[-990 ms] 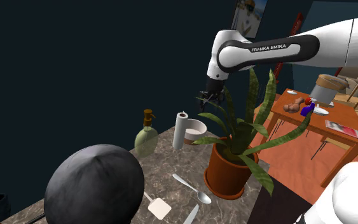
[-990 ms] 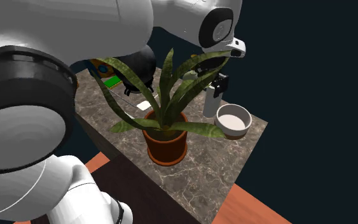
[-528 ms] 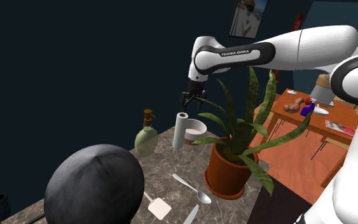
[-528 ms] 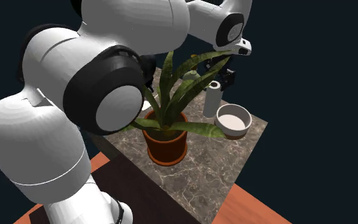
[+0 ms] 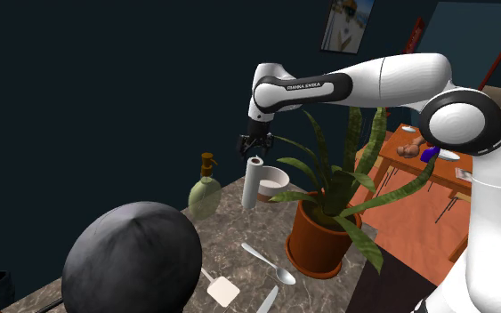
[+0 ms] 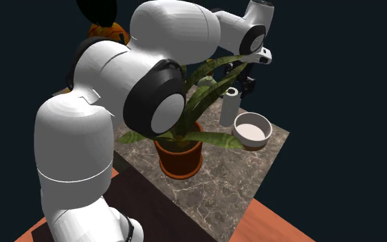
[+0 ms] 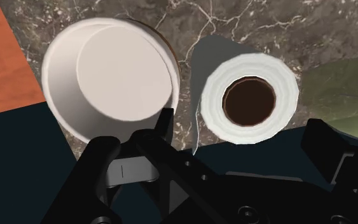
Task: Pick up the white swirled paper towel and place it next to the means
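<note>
1. The claw [image 5: 255, 148] hangs wide open, holding nothing.
2. The white paper towel roll [image 5: 253, 182] stands upright directly beneath it, untouched.
3. The roll rests on the marbled bench [image 5: 239, 233], just beside a white bowl [image 5: 275, 180].

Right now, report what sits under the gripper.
The paper towel roll, its brown core showing, stands below the open gripper on the marble counter, a white bowl beside it. Its black body hides part of the bowl's rim.

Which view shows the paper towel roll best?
The shoulder view: the paper towel roll stands upright at full height. The wrist view looks down on its top end; the second exterior view catches it beside plant leaves.
</note>
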Tool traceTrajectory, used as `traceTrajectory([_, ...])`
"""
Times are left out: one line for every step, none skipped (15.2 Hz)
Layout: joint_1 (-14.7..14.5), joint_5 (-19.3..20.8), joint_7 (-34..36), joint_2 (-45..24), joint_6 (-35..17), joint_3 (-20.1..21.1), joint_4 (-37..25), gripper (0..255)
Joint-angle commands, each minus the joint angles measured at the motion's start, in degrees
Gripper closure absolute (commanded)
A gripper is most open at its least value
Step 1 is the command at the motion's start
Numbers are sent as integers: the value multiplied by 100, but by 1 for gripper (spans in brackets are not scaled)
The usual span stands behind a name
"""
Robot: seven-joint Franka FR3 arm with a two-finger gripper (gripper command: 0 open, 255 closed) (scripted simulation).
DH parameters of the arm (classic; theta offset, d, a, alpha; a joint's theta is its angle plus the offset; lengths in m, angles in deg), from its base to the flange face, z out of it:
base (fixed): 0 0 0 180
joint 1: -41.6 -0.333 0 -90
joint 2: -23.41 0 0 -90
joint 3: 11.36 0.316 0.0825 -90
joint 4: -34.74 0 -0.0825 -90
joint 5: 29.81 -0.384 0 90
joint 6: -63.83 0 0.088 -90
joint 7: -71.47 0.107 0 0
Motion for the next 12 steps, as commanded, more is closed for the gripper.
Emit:
traceTrajectory([-7,1,6,-21,-141,2,116,0])
traceTrajectory([-9,2,6,-36,-211,2,171,0])
traceTrajectory([-11,3,6,-52,-281,2,225,0])
traceTrajectory([-12,3,7,-60,-322,3,258,0])
traceTrajectory([-12,3,7,-61,-321,3,256,0])
traceTrajectory([-12,3,7,-62,-321,3,256,0])
traceTrajectory([-12,3,7,-62,-321,3,255,0])
traceTrajectory([-12,3,7,-62,-321,3,255,0])
traceTrajectory([-12,3,7,-62,-321,3,255,0])
traceTrajectory([-12,3,7,-62,-321,3,255,0])
traceTrajectory([-12,3,7,-62,-321,3,255,0])
traceTrajectory([-12,3,7,-62,-321,3,256,255])
